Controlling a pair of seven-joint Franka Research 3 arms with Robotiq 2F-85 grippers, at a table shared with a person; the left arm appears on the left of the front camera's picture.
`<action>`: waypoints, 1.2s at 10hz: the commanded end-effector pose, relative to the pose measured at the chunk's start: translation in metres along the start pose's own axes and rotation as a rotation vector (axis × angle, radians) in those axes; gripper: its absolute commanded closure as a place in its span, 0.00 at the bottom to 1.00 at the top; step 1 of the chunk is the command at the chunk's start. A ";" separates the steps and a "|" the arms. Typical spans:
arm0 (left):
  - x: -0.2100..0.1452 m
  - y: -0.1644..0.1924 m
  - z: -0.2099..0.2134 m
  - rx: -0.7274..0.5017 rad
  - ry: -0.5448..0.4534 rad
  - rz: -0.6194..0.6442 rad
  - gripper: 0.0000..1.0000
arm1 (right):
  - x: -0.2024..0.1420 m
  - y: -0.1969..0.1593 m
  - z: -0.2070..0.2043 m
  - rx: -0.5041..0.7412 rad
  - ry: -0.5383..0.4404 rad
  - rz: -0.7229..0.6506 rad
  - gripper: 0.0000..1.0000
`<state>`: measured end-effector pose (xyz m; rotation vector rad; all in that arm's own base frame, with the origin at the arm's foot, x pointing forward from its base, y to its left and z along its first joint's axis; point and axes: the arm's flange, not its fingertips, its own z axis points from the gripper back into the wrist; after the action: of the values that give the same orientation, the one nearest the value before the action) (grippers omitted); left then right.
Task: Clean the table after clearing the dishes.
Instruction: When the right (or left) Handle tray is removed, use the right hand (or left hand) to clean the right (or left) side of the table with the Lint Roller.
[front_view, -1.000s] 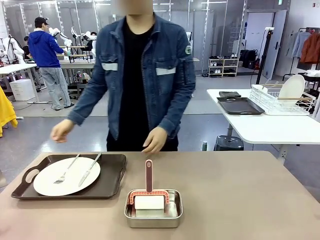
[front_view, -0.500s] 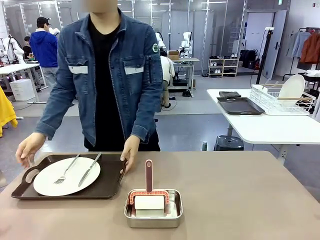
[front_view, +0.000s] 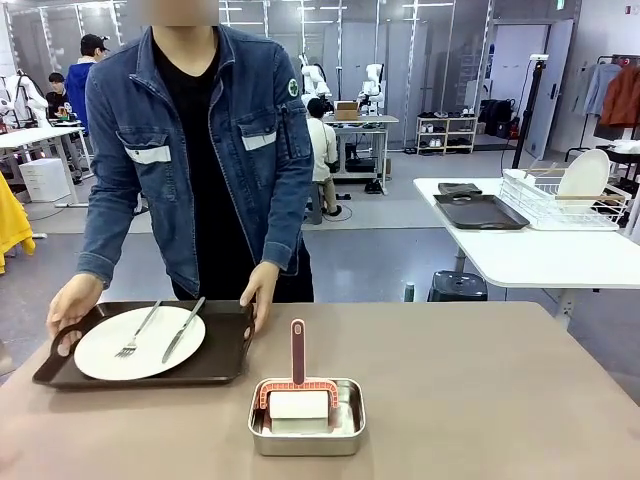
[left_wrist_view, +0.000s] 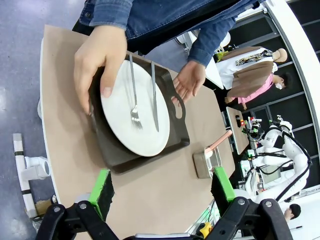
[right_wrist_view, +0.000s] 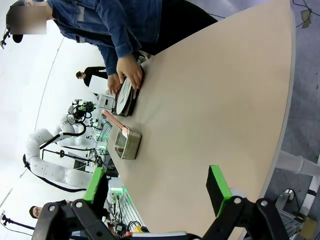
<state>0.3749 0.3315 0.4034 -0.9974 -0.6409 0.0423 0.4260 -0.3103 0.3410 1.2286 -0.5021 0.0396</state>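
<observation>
The dishes (front_view: 145, 360) on the tray (front_view: 228, 340), person gripping (both hands): lift level, cutlery could slide.

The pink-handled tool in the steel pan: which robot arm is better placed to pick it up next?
Probably the left. The pan lies close ahead of the open left gripper, beside the tray that the person holds. From the right gripper, also open, it sits farther off across bare table.
</observation>
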 end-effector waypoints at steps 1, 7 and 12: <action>-0.002 0.000 0.003 -0.011 -0.008 -0.018 0.00 | -0.002 0.002 -0.002 0.011 0.002 0.007 0.00; 0.000 0.000 0.000 0.000 0.000 0.000 0.00 | -0.002 0.002 -0.002 0.011 0.002 0.007 0.00; 0.017 -0.136 -0.125 0.126 0.135 -0.290 0.00 | -0.002 0.002 -0.002 0.011 0.002 0.007 0.00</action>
<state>0.4240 0.1917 0.4671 -0.8304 -0.6611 -0.2113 0.4264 -0.3098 0.3401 1.2299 -0.5003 0.0396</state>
